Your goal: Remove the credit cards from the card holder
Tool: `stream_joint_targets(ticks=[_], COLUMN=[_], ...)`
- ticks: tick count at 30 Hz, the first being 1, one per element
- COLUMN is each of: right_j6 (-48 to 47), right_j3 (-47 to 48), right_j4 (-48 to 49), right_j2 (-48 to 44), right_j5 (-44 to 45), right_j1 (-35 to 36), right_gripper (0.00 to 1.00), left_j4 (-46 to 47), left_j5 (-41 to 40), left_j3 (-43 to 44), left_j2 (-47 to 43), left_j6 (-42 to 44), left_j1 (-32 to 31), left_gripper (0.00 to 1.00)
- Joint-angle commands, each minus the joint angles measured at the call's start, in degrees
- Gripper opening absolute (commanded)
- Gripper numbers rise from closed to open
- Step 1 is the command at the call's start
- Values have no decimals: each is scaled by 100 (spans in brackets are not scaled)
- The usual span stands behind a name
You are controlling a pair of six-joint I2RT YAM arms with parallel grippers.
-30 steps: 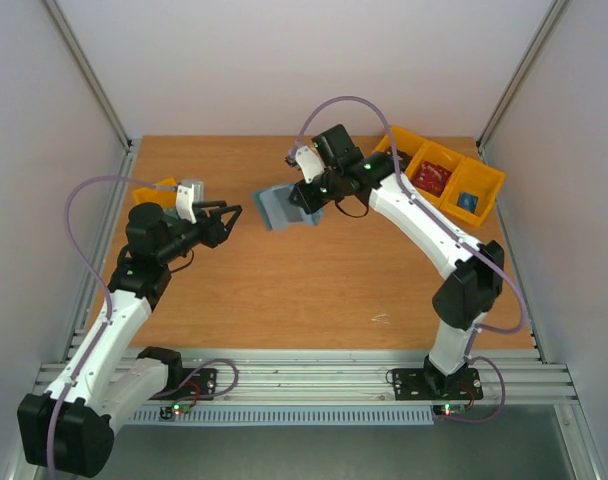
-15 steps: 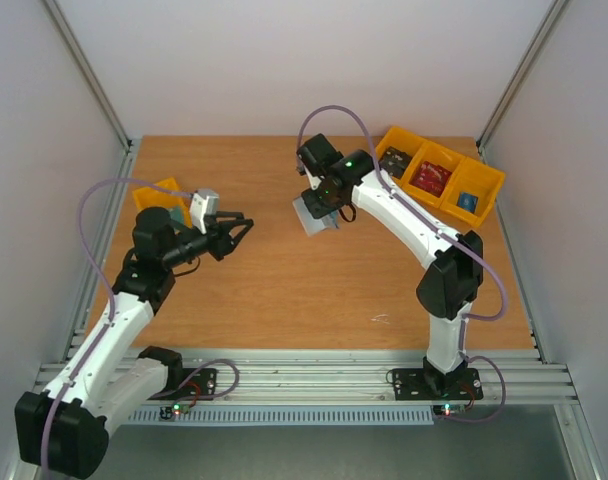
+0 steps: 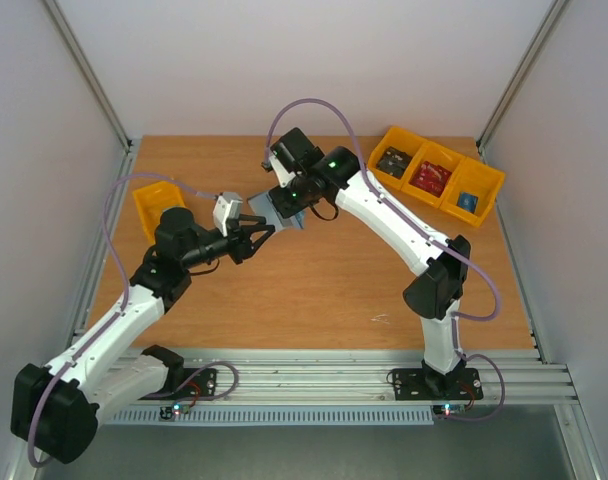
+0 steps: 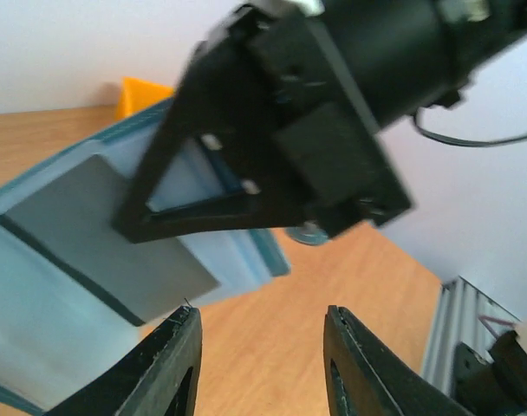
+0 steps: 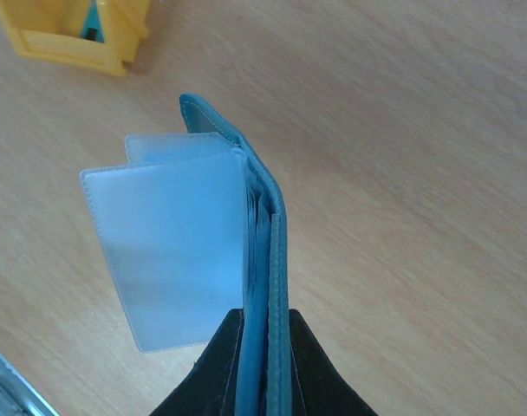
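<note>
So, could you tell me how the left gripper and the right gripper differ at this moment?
The right gripper is shut on the card holder; the left gripper stands open and empty. The right gripper holds the holder up; the left gripper hovers just short of it. Both are black two-finger grippers.

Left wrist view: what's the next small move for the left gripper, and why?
Probably ease the left gripper forward and up so its open jaws straddle the near edge of the grey card, then close. The right gripper is shut on the card holder, presenting it with the card exposed. The left gripper's fingers sit just below the card and appear short of it.
</note>
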Motion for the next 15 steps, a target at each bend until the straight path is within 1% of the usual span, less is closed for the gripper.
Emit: stream_joint_targets(ticks=[1, 4, 7, 10, 12, 15], right_j6=[-37, -195, -263, -347, -427, -606], right_j3=[211, 205, 162, -103, -269, -448], right_j4=[75, 173, 290, 538, 712, 992], right_j2=[-84, -192, -294, -459, -603, -809], right_j5=[-530, -793, -1163, -1506, -1602, -1788], right_j1=[51, 46, 51, 47, 36, 34], right_gripper=[1, 1, 1, 1, 1, 1], left_j4=[305, 178, -14, -263, -379, -347], left_j5=[-1058, -1377, -1237, -1213, -1398, -1362], left_j3=[-150, -168, -82, 1, 17, -1], left_j2=[60, 40, -33, -80, -140, -218], left_j6=[-258, -339, -312, -288, -410, -596], left_j1=[-22, -13, 54, 183, 307, 550], left_gripper=[41, 44, 46, 47, 47, 44])
